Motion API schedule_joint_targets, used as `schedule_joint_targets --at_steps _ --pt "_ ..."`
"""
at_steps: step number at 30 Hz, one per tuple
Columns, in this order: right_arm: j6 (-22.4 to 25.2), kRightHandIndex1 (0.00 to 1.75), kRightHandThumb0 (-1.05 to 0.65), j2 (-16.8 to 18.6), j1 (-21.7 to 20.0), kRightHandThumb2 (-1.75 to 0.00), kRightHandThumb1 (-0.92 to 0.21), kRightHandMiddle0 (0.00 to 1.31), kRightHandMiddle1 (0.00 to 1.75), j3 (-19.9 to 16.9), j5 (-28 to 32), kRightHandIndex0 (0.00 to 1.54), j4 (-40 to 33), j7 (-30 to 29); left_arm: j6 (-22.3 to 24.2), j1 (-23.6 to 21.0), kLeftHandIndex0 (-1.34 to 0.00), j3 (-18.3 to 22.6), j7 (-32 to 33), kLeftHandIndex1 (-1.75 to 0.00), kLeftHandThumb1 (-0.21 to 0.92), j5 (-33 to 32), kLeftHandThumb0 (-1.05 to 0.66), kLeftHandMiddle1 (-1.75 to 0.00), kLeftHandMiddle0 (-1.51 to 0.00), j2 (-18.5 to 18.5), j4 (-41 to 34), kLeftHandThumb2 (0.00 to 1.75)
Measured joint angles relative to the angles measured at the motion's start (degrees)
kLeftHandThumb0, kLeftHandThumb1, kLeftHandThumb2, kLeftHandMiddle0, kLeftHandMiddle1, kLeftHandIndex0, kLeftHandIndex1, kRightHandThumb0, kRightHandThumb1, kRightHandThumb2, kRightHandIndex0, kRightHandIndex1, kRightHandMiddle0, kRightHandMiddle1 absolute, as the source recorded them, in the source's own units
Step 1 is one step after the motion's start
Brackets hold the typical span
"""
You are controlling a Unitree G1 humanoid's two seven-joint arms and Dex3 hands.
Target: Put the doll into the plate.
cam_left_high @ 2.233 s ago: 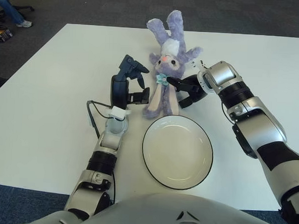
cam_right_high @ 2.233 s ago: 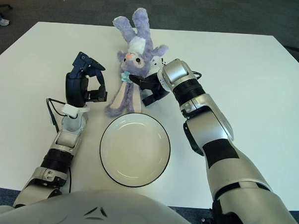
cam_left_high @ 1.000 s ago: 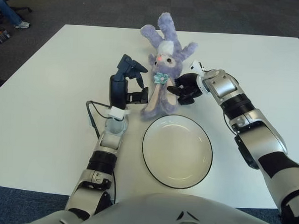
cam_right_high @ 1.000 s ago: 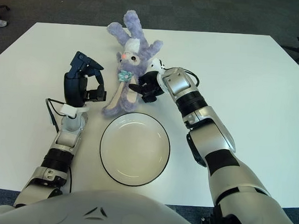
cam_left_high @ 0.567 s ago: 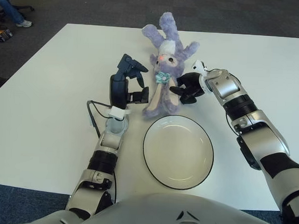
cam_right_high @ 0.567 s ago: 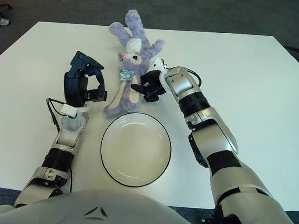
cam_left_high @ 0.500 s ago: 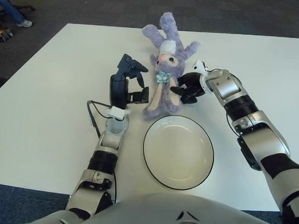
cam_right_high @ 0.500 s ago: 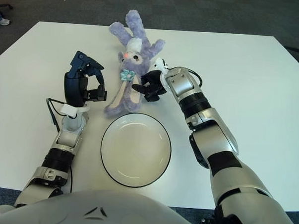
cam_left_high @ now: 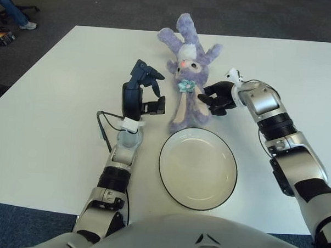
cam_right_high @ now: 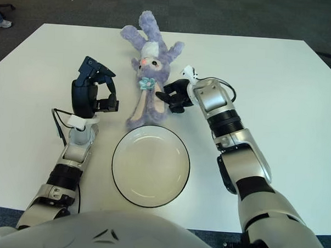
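A purple plush bunny doll (cam_left_high: 187,86) lies on the white table, legs toward the far edge and ears toward the plate. The white plate (cam_left_high: 198,169) with a dark rim sits just below the doll's ears and holds nothing. My right hand (cam_left_high: 215,98) is at the doll's right side, its dark fingers (cam_right_high: 175,98) closed on the edge of the plush body. My left hand (cam_left_high: 143,92) is raised upright to the left of the doll, a small gap away, fingers relaxed and holding nothing.
The white table (cam_left_high: 56,114) spreads wide to the left and right of the arms. A black cable (cam_left_high: 101,126) loops beside my left forearm. Dark carpet lies beyond the far edge, with a person's foot (cam_left_high: 26,25) at the top left.
My right hand has shifted to the right and the doll's head and ears have swung right with it, opening a gap from the left hand. The left hand has stayed put.
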Motion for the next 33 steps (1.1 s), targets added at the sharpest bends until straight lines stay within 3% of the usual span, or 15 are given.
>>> schedule_joint_targets --at_steps 8,15,33 --pt "6.3 1.75 -0.46 -5.1 4.7 -1.01 -0.37 0.77 1.40 -3.6 2.5 1.23 -7.8 1.8 0.1 0.1 -0.51 0.1 0.0 -1.75 0.44 0.7 -0.44 -1.75 -1.16 0.2 -0.1 1.16" --pt "13.9 1.75 -0.45 -6.6 7.9 -0.98 -0.40 0.74 1.42 -7.5 6.2 1.17 -16.3 1.4 0.2 0.3 -0.51 0.3 0.0 -1.75 0.45 1.3 -0.44 -1.75 -1.17 1.0 -0.1 1.15" --pt "15.3 1.75 -0.45 -8.6 8.9 -0.97 -0.41 0.73 1.42 -14.8 11.8 1.14 -19.6 -0.5 0.6 0.0 -0.49 0.2 0.0 -1.75 0.47 2.0 -0.43 -1.75 -1.16 1.3 0.2 1.12"
